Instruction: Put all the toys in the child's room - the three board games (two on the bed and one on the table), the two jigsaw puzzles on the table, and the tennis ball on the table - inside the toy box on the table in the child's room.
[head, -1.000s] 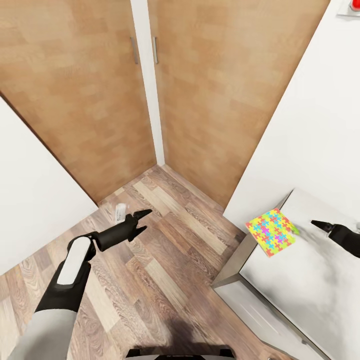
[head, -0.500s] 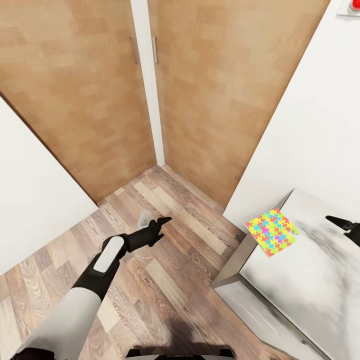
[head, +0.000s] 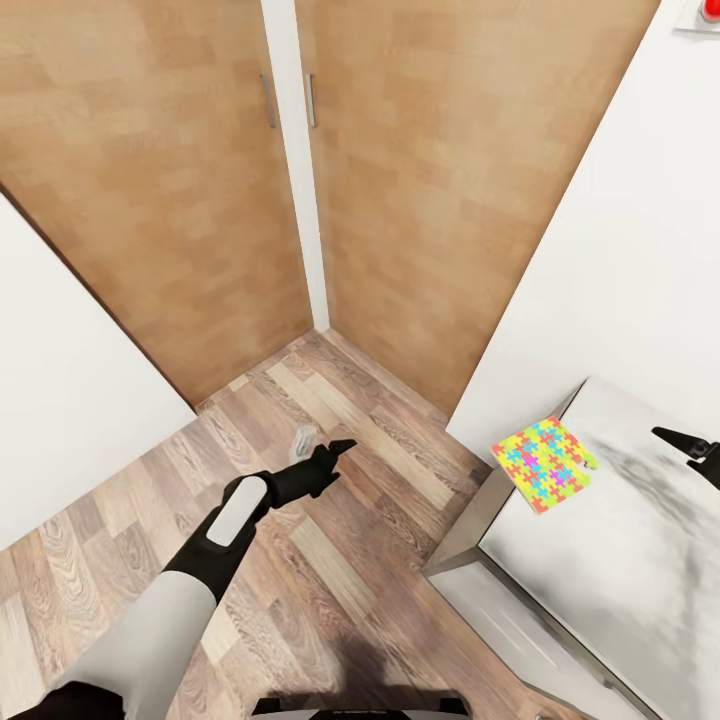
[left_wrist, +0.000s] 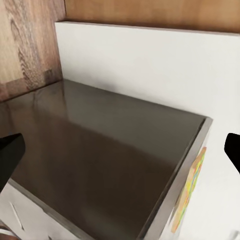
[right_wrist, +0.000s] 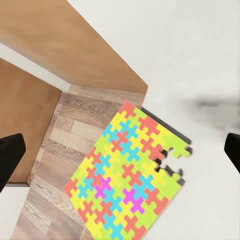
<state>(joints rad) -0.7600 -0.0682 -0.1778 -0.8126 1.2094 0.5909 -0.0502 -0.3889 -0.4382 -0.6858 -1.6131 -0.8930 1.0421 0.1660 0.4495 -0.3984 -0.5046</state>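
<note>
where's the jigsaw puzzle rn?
Head view, right side: the jigsaw puzzle lies flat at the table corner by the white wall, slightly overhanging the edge, with the right gripper open beyond it.

Jigsaw puzzle (head: 543, 463) lies on table (head: 600, 570), at corner nearest wall. Table at right, against wall (head: 620, 250). Floor (head: 300, 560) left of table. Wardrobe doors (head: 400, 180) behind, in corner. Left gripper (head: 333, 457) over floor; right gripper (head: 690, 446) over table, right of puzzle.
</note>
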